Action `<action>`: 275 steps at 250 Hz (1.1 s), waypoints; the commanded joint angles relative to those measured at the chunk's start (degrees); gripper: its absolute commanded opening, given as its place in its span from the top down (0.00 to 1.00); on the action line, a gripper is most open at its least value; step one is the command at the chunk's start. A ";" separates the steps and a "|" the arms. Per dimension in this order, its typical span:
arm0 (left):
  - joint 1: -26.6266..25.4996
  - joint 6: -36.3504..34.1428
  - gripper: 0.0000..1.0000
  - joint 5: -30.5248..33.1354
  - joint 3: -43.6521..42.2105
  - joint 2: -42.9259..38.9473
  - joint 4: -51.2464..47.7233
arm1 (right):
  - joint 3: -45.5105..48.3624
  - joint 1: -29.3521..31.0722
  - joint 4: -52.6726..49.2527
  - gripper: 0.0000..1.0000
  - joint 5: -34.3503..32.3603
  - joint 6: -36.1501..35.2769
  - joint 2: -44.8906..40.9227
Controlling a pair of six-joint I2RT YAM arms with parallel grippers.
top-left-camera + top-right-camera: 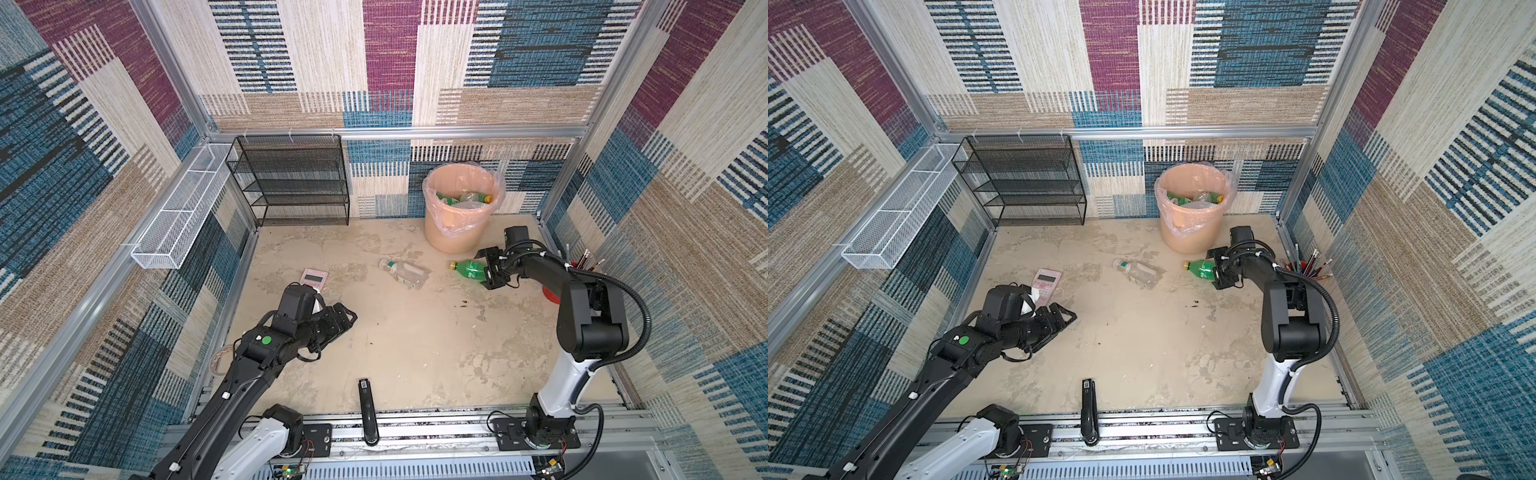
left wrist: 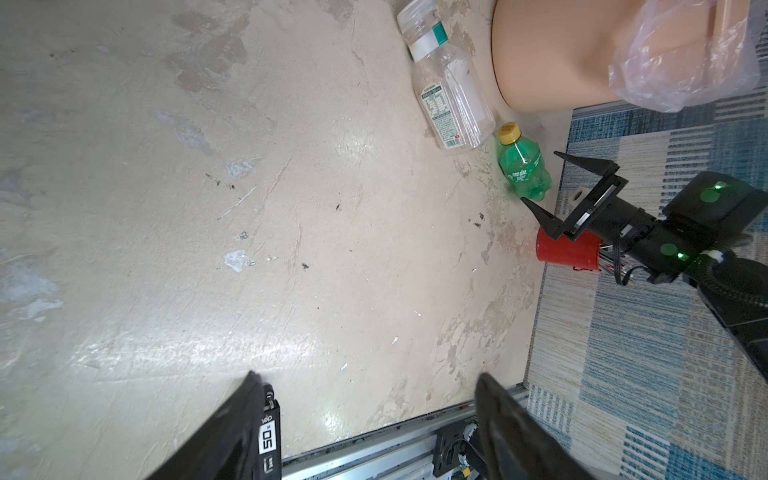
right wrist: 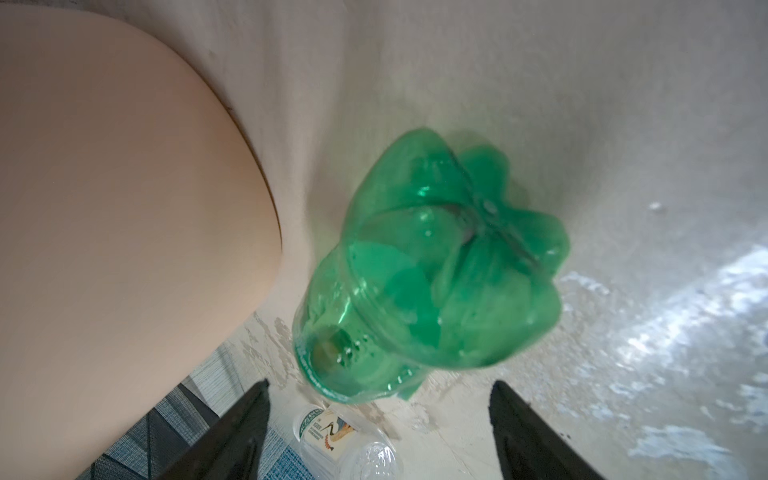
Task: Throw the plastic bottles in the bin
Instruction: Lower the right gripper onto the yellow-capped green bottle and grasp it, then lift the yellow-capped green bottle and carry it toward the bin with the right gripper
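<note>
A green plastic bottle (image 1: 467, 269) (image 1: 1200, 268) (image 2: 524, 170) with a yellow cap lies on the table in front of the bin. My right gripper (image 1: 484, 269) (image 1: 1217, 269) (image 3: 380, 386) is open, its fingers on either side of the bottle's base (image 3: 432, 266) without closing on it. A clear plastic bottle (image 1: 405, 272) (image 1: 1140, 272) (image 2: 451, 95) lies to the left of the green one. The peach bin (image 1: 461, 232) (image 1: 1192, 237) (image 2: 552, 54) with a clear bag holds several bottles (image 1: 465, 197). My left gripper (image 1: 351, 318) (image 1: 1069, 316) (image 2: 368, 377) is open and empty, hovering at mid-left.
A pink calculator (image 1: 314, 276) (image 1: 1047, 282) lies beside my left wrist. At the front edge a black stapler (image 1: 368, 411) (image 1: 1089, 411) rests. A red pencil cup (image 2: 567, 249) stands by the right wall. A black mesh rack (image 1: 291, 178) and a white wire basket (image 1: 183, 216) line the back left.
</note>
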State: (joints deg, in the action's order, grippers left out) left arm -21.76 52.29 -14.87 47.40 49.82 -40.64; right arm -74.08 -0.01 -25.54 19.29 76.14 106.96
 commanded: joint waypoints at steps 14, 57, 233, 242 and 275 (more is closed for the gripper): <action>0.14 0.78 0.19 1.43 -0.64 -0.33 -0.91 | -2.32 0.01 0.94 0.18 -1.86 1.39 2.60; 0.16 1.14 0.19 1.86 -0.99 -1.36 -1.42 | -2.84 -0.13 1.12 0.21 -2.65 1.23 5.11; 0.14 -0.35 0.19 -1.15 0.64 4.36 0.56 | 25.85 6.34 5.90 0.56 -9.36 -26.16 -29.02; 0.14 -0.43 0.19 -1.59 0.82 5.06 1.09 | 28.63 7.92 6.18 0.57 -10.94 -27.40 -32.80; 0.16 -0.76 0.19 -3.00 1.44 8.17 3.23 | 37.57 13.13 6.73 0.58 -16.61 -30.05 -46.38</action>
State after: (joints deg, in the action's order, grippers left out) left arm -21.74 52.45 -15.59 47.90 55.99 -40.84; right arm -42.02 10.11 -20.43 10.37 51.86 68.97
